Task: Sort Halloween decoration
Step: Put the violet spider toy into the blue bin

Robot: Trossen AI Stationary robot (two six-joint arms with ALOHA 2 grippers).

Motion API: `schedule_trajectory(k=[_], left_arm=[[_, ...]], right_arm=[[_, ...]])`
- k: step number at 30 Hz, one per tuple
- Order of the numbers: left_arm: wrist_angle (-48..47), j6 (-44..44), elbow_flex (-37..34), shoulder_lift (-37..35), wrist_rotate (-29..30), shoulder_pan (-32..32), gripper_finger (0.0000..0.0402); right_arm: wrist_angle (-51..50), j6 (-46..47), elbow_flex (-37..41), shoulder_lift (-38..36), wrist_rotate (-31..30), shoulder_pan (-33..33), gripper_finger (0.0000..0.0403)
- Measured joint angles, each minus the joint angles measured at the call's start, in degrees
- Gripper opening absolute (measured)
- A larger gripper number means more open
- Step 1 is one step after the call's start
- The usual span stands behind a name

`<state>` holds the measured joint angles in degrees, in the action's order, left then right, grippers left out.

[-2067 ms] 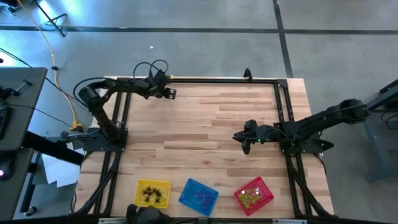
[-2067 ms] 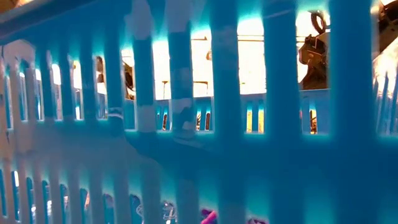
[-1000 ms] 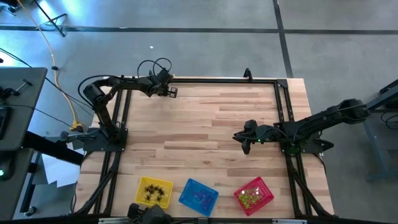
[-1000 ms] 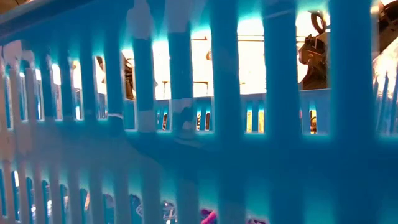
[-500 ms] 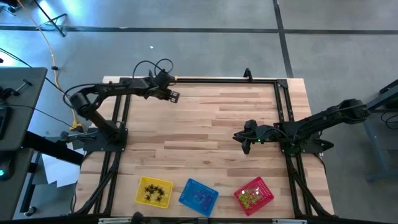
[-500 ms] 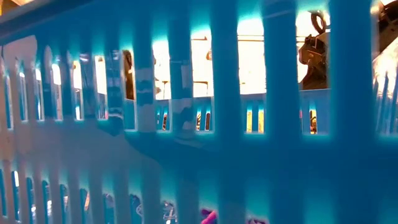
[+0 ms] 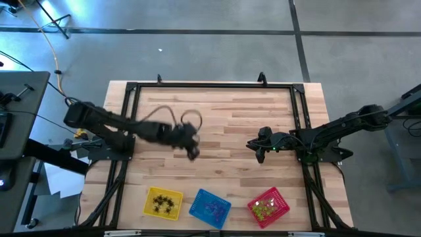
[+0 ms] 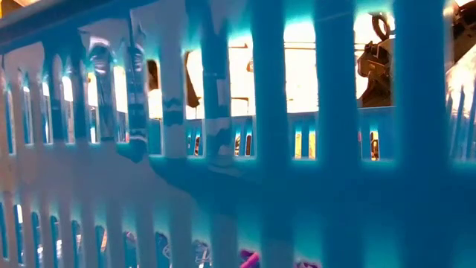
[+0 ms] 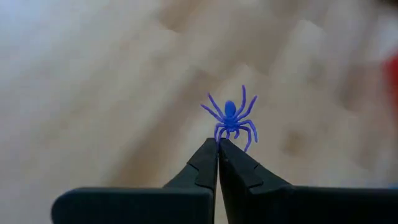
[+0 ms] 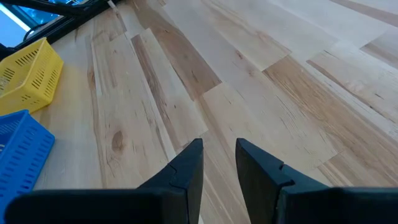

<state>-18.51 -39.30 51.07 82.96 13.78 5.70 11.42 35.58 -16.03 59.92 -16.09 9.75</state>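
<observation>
Over mid-table, left gripper (image 7: 191, 150) clamps a purple spider (image 9: 231, 121) by one leg; carry gently to the blue basket (image 7: 210, 208). Right gripper (image 7: 262, 153) waits, fingers apart.

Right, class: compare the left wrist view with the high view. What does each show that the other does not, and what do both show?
Only the left wrist view shows the purple spider trinket pinched by its legs at the tips of the shut left gripper.

Only the high view shows the layout: yellow basket, blue basket and red basket along the table's near edge, and the right gripper waiting at the right.

Both show the left gripper over the wooden table.
</observation>
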Motion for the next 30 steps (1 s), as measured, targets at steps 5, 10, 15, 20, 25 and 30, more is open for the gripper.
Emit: schedule_trajectory(k=[5,10,15,20,25,30], left_arm=[[8.50,-6.03,0.04,1.29,2.42,13.55,0.0000],[21.64,-7.05,0.04,5.64,3.46,23.33,0.0000],[25.63,-7.14,3.21,12.14,3.21,29.57,0.0000],[24.93,-4.54,9.37,19.70,-3.08,32.51,0.0000],[22.71,-4.12,13.77,23.59,-4.69,33.14,0.0001],[22.74,-4.10,14.25,23.63,-4.25,33.07,0.0001]], right_arm=[[0.00,0.00,0.00,0.00,0.01,0.01,0.0091],[-0.06,0.01,0.00,0.00,-0.01,-0.01,0.0091],[-0.02,0.00,0.00,0.00,0.00,0.00,0.0091],[-0.07,-0.01,0.00,0.00,0.00,0.00,0.0091],[-0.06,-0.01,0.00,0.00,-0.01,-0.01,0.0091],[-0.05,0.00,0.00,0.00,0.00,0.01,0.0091]])
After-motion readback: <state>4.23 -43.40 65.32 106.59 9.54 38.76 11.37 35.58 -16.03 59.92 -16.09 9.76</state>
